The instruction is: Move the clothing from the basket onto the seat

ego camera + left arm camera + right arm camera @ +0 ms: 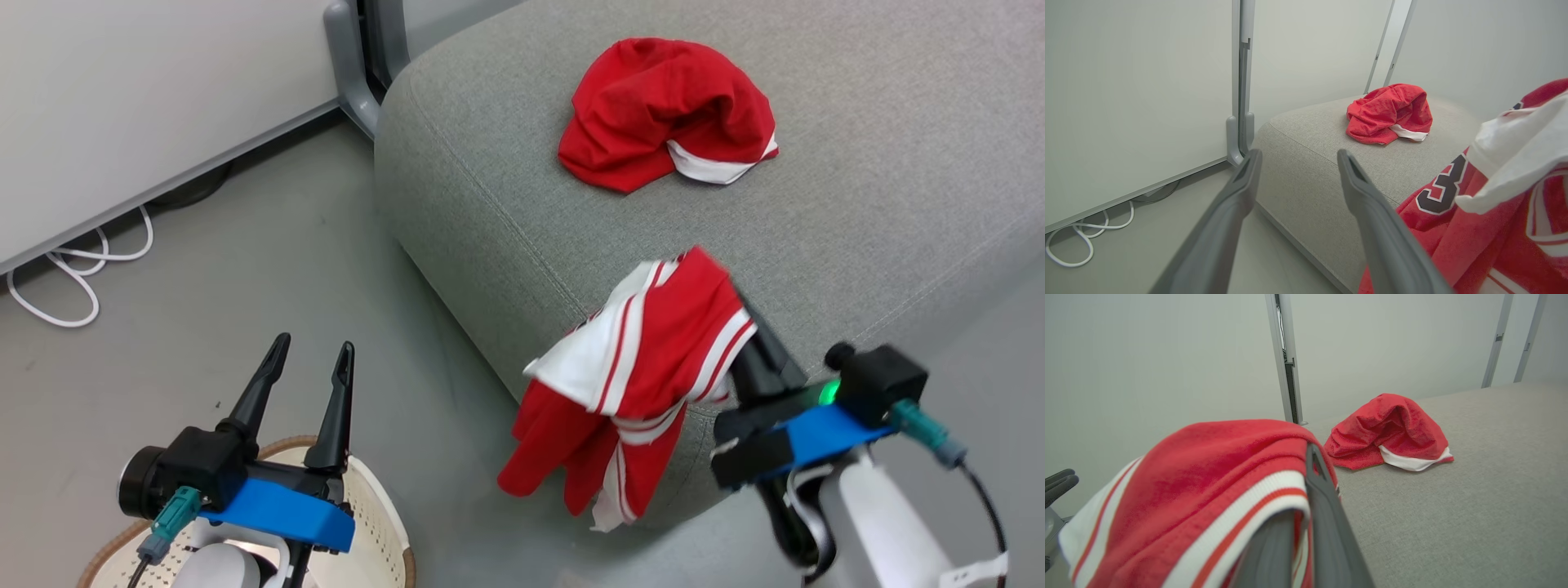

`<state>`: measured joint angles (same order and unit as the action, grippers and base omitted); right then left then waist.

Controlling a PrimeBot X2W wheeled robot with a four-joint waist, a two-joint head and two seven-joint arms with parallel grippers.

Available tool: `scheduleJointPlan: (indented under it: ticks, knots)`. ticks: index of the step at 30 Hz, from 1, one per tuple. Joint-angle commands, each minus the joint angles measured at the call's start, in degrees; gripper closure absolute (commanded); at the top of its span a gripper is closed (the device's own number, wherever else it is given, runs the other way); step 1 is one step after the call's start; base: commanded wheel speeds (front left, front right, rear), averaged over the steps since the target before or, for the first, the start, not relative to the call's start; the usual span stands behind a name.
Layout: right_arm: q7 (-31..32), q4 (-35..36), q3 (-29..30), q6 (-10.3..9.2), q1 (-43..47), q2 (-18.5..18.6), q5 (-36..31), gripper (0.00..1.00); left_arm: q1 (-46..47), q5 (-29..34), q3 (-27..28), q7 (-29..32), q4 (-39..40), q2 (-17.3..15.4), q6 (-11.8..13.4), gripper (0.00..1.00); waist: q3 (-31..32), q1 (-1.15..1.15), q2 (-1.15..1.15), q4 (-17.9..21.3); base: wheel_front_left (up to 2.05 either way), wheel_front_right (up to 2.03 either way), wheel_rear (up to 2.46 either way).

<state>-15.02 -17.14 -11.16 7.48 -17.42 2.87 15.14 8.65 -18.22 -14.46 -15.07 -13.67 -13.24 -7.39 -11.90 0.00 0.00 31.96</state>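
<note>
Lying at 12 o'clock on the seat [857,163], the white-banded garment [665,114] is delivered; the striped jersey [645,384] is clenched in the right gripper [747,327] jaws at the 6 o'clock edge, unreleased; left gripper [314,355] jaws spread, empty.

The seat [857,122] is a mid-grey woven fabric, flecked lighter. The plain garment [653,106] is solid red with one white band at its edge. The striped garment [645,367] is red too, with white panels and thin red-and-white stripes along its trim (a black numeral outlined in white shows on it in the left wrist view). The basket [380,523] is cream-white, dotted with small holes, under a brown woven-look rim. The left tool [314,343] has black fingers on a blue bracket with a teal plug; the right tool [759,355] is coloured alike, plus a green light. The floor [245,286] is dull grey, the cable [90,298] white.
</note>
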Motion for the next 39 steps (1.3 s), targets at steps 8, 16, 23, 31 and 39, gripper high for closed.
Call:
scheduleJointPlan:
  ticks: [8,16,23,31,39]
  knots:
    - [-0.2,-0.8,9.3,0.03,-13.6,0.0,0.9,1.00,2.1,1.0,-0.7,-0.1,2.4,-2.1,-0.1,0.00,-5.1,0.00,0.00,-1.3,0.00,0.00,0.00]
    - [1.5,-6.3,23.0,0.03,-32.4,0.0,-8.1,1.00,6.8,1.7,-2.5,-0.1,5.3,-5.1,-0.1,0.00,-13.7,0.00,0.00,-4.8,0.00,0.00,0.00]
    - [2.7,-12.0,35.1,0.02,-47.5,2.9,-16.5,1.00,9.7,2.9,-3.2,0.5,9.1,-8.3,-0.1,0.00,-21.6,0.00,0.00,-7.7,0.00,0.00,0.00]
    - [2.5,-19.9,43.4,0.02,-54.5,8.4,-19.2,1.00,12.1,4.3,-3.2,3.1,15.6,-10.8,0.4,0.00,-29.4,0.00,0.00,-10.9,0.00,0.00,0.00]
    - [2.6,-29.9,48.2,0.02,-53.7,9.1,-21.7,1.00,11.5,4.5,-2.5,4.7,19.1,-12.3,1.4,0.00,-33.2,0.00,0.00,-11.6,0.00,0.00,0.00]
